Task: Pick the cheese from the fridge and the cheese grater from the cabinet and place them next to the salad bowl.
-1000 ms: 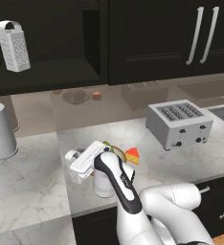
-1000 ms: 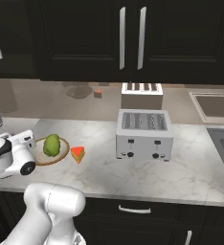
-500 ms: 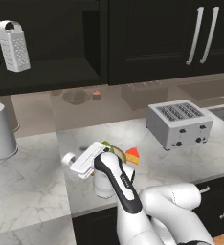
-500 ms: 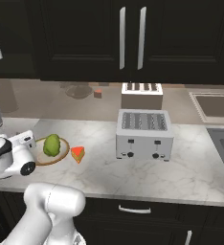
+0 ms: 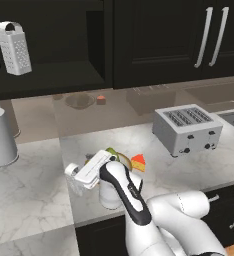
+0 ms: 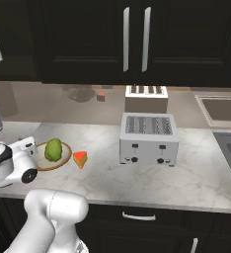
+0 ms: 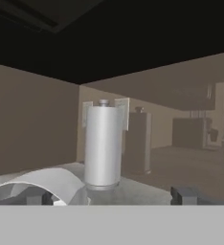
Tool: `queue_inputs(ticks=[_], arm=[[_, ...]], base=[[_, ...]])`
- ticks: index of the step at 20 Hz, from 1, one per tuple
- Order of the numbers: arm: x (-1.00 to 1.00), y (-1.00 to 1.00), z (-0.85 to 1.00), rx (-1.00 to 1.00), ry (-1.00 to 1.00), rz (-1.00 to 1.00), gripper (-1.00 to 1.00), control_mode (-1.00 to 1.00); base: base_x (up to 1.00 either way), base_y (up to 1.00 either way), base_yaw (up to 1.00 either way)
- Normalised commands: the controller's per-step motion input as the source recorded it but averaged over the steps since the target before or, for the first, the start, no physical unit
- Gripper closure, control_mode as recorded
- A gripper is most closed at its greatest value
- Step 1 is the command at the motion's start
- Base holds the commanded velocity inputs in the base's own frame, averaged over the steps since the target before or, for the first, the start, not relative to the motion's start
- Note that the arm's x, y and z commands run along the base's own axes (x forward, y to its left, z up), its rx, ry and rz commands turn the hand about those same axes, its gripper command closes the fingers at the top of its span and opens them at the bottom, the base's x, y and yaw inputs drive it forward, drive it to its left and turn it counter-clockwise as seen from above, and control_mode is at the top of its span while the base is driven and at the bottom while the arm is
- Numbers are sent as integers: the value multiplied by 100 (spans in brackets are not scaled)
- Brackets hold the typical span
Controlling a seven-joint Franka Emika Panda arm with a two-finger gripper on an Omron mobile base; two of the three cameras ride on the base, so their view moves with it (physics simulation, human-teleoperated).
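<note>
The salad bowl (image 6: 41, 166) holds a green lettuce head (image 6: 53, 149) on the counter's front left. The cheese (image 6: 80, 158), an orange-red wedge, lies just right of it, also in the left base view (image 5: 138, 161). The cheese grater (image 5: 109, 194), pale and silvery, stands on the counter in front of the bowl, largely hidden behind my wrist. My gripper (image 7: 110, 196) is beside it, level with its top, pointing left, open wide with nothing clamped. A pale rounded arc (image 7: 43, 183) sits by the left fingertip. The black cabinet (image 5: 54, 77) stands open. The fridge is out of view.
A larger silver grater (image 5: 14, 47) stands on the cabinet shelf. A metal canister (image 7: 103, 143) stands at the counter's left. A toaster (image 6: 148, 138) sits to the right of the cheese, the cheese's small red reflection shows in the back wall, and a sink (image 6: 221, 108) is at far right.
In the base views the arm, bowl, cheese and both graters stand where they were a second ago.
</note>
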Motion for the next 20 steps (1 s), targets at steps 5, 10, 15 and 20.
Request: queue_inputs(ticks=[5, 10, 15, 20], arm=[[0, -3, -13, 0, 0, 0, -100, -100], [3, 0, -36, 0, 11, 0, -100, -100], [11, -4, -53, 0, 17, 0, -100, -100], [24, 0, -46, 0, 9, 0, -100, -100]], base=[[0, 0, 0], [0, 0, 0], [0, 0, 0], [0, 0, 0]])
